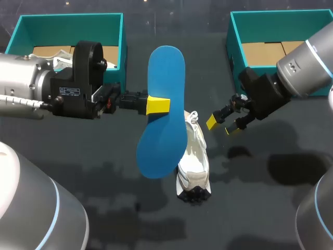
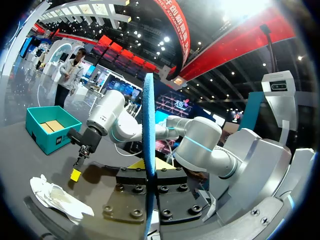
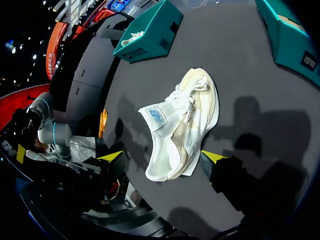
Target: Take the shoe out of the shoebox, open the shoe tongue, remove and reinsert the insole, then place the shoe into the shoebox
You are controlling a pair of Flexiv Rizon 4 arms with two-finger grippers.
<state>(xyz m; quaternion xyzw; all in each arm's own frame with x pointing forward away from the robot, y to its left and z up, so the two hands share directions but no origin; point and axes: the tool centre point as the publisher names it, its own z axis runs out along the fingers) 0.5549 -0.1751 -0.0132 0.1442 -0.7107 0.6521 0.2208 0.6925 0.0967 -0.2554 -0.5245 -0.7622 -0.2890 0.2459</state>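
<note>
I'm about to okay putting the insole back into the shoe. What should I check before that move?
1. Left hand shut on the blue insole: ok, a finger on each face.
2. White shoe out on the table: ok, it lies there under the insole's lower end.
3. Right hand free: ok, open and empty, beside the shoe.
4. Shoe steadied: not ok, neither hand touches it.
5. Tongue pulled open far enough: cannot tell.
</note>
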